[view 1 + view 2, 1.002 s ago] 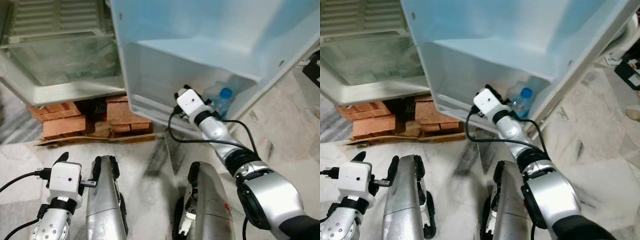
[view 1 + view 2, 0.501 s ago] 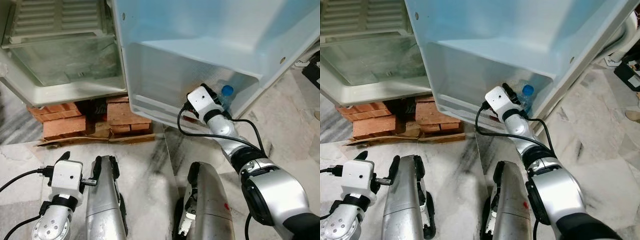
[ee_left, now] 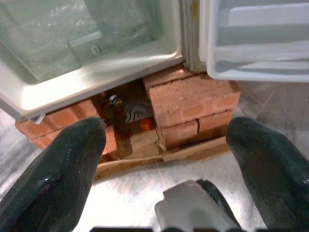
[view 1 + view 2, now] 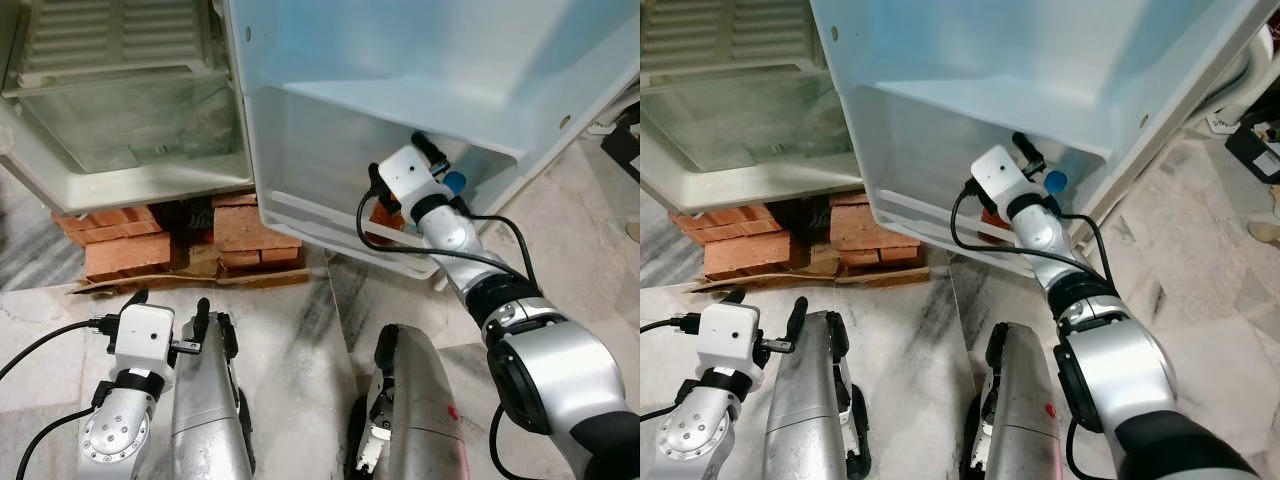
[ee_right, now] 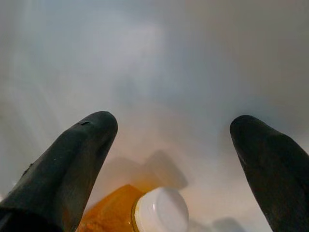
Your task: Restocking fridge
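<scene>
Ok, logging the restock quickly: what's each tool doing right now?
Left tool: open, empty, low facing the bricks.
Right tool: open, empty, inside the door shelf.

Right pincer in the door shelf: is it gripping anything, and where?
Nothing. The right pincer is open, fingers spread apart above a white-capped orange bottle, not touching it.

A home kitchen corner: open fridge (image 4: 130, 150) raised on red bricks (image 4: 130, 245), marble floor (image 4: 300, 320).
</scene>
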`<state>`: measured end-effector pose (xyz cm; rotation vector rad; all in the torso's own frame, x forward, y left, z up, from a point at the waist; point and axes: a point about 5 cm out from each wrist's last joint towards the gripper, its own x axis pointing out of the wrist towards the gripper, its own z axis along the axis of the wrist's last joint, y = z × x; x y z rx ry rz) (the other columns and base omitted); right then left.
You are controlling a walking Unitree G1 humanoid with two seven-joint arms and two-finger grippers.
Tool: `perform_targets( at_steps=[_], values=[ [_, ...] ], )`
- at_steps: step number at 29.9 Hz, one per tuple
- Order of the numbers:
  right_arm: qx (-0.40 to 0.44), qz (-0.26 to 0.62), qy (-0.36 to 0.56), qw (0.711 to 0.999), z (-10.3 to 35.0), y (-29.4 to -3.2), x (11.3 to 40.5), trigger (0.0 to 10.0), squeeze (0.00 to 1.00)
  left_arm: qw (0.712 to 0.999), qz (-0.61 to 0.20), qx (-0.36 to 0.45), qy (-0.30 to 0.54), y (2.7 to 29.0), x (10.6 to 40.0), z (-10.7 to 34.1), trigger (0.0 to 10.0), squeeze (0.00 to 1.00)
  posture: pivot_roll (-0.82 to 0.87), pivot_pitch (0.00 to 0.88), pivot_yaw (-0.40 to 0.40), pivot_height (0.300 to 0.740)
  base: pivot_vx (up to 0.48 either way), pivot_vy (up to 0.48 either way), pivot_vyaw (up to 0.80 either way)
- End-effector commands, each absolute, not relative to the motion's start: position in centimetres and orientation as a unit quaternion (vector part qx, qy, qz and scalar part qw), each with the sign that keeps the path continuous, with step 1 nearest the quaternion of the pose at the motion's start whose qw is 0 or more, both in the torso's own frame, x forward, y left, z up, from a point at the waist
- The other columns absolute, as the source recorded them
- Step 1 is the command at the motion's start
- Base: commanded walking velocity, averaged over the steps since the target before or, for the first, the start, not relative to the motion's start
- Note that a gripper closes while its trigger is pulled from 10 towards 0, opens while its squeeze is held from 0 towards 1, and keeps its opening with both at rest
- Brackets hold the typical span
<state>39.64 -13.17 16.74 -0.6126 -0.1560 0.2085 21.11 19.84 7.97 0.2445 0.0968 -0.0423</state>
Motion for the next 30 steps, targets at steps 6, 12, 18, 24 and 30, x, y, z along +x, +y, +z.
perform_targets(
  at_steps=[6, 12, 18, 24, 30],
  values=[
    [-0.220, 0.125, -0.079, 0.964, 17.9, -13.2, 40.0, 10.0, 1.00, 0.991, -0.019, 0.121, 0.046, 19.8, 22.3, 7.4, 10.0, 0.00, 0.15, 0.084, -0.074, 0.517, 0.000, 0.000, 0.00],
    [-0.170, 0.180, -0.108, 0.963, 17.7, -12.8, 39.1, 10.0, 0.96, 0.992, -0.030, 0.119, 0.035, 19.5, 24.0, 7.2, 10.0, 0.00, 0.10, 0.024, -0.057, 0.517, 0.000, 0.000, 0.00],
    [-0.111, 0.198, -0.099, 0.969, 14.6, -13.1, 36.9, 10.0, 0.00, 0.992, -0.052, 0.115, 0.027, 18.4, 25.4, 6.9, 10.0, 0.00, 0.07, 0.000, -0.042, 0.517, 0.000, 0.000, 0.00],
    [-0.033, 0.150, -0.045, 0.987, 10.1, -14.7, 33.8, 10.0, 0.00, 0.994, -0.028, 0.107, 0.020, 19.3, 26.4, 7.2, 10.0, 0.00, 0.08, 0.000, -0.044, 0.517, 0.000, 0.000, 0.00],
    [0.020, 0.103, -0.015, 0.994, 7.7, -15.7, 30.7, 10.0, 0.00, 0.994, -0.020, 0.110, 0.022, 20.2, 26.3, 6.8, 10.0, 0.00, 0.07, 0.000, -0.028, 0.517, 0.000, 0.000, 0.00]
  ],
)
